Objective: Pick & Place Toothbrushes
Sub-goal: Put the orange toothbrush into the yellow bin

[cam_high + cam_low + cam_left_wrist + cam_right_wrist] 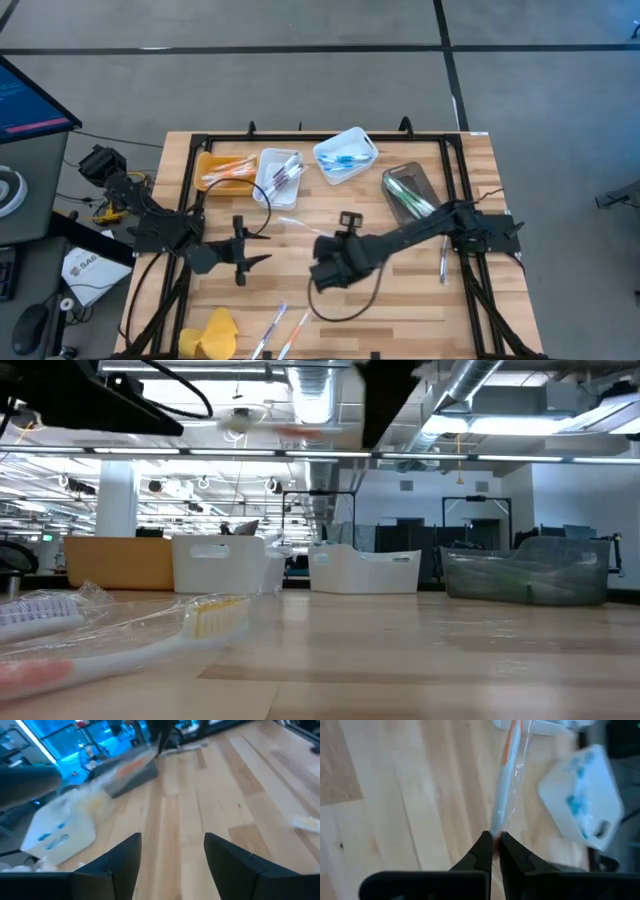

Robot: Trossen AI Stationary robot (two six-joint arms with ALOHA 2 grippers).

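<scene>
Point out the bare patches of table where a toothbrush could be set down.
Bare wood lies between the yellow lump and the left end effector, and along the near right, past the right end effector. The far edge is crowded: orange bin, two white bins, clear bin.

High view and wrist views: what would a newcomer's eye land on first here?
The right claw, over the table's middle, is shut on a wrapped orange-and-white toothbrush. Behind it runs a row of bins along the far edge: orange bin, white bin, a tilted white bin with blue toothbrushes, and a dark clear bin. The left claw waits open, empty.
</scene>
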